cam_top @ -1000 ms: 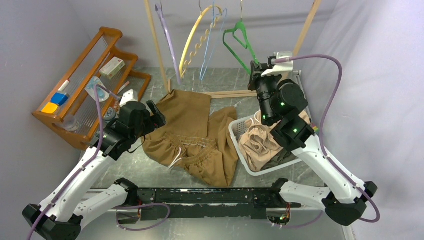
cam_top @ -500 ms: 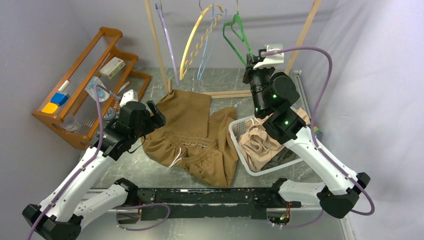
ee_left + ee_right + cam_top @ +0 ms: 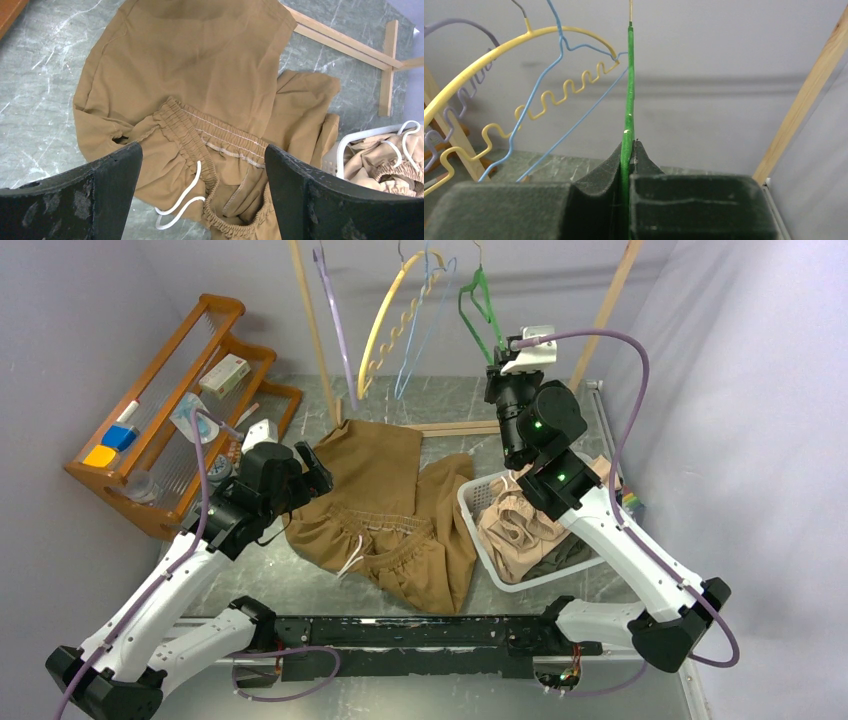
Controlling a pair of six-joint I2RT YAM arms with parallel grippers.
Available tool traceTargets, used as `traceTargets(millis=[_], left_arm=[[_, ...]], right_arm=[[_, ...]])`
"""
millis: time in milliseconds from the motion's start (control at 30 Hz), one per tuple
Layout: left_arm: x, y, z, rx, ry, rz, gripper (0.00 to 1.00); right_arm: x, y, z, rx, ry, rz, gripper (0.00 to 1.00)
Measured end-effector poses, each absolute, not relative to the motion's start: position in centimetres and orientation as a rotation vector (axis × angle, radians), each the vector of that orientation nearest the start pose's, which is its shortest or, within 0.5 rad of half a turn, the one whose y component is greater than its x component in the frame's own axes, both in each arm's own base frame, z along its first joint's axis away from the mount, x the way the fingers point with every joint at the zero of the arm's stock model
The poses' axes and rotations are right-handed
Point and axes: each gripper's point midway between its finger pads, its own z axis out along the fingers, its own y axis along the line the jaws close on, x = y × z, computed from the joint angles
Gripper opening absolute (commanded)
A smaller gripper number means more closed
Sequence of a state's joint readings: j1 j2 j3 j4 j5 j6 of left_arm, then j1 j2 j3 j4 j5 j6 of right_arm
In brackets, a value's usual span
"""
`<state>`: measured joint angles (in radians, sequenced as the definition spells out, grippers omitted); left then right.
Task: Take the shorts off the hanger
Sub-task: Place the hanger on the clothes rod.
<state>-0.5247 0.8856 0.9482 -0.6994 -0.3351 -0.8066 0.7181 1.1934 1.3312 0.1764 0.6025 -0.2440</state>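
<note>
1. Top view: I am holding my right pincer up at 12 o'clock, clamped on the lower end of the green hanger, which is hanging bare. At its 9 o'clock the blue hanger, yellow hanger and lavender hanger are carrying no cloth either. The tan-brown shorts are lying crumpled on the table, with my left pincer hovering at their 9 o'clock edge. At their 3 o'clock the basket is holding the beige shorts, and the olive shorts are peeking out at 5 o'clock. I am judging the removal done; only releasing the hanger is left. My right arm is hiding part of the basket, and I am finding no navy pair.

2. Left wrist view: my fingers are standing wide apart, gripping nothing. The tan-brown shorts are spreading below, with the drawstring at 6 o'clock. The basket is being cut off at 4 o'clock.

3. Right wrist view: my pads are pressing together on the green hanger, seen edge-on. The hooks are running out of frame at 12 o'clock.
</note>
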Motion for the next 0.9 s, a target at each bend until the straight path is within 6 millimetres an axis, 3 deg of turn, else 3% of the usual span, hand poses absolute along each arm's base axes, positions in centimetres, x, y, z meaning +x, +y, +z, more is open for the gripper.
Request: traceTargets(millis=[367, 633, 900], left_arm=[[25.3, -11.3, 21.5, -0.492, 2.150, -0.380, 0.95], [25.3, -11.3, 21.5, -0.491, 2.150, -0.381, 0.95], [25.2, -11.2, 21.5, -0.492, 2.148, -0.384, 0.95]], right_arm=[[35.2, 16.9, 47.1, -0.145, 1.327, 0.060, 0.00], [35.9, 17.2, 49.3, -0.154, 1.323, 0.080, 0.00], [37.0, 17.4, 48.5, -0.165, 1.365, 0.083, 0.00]])
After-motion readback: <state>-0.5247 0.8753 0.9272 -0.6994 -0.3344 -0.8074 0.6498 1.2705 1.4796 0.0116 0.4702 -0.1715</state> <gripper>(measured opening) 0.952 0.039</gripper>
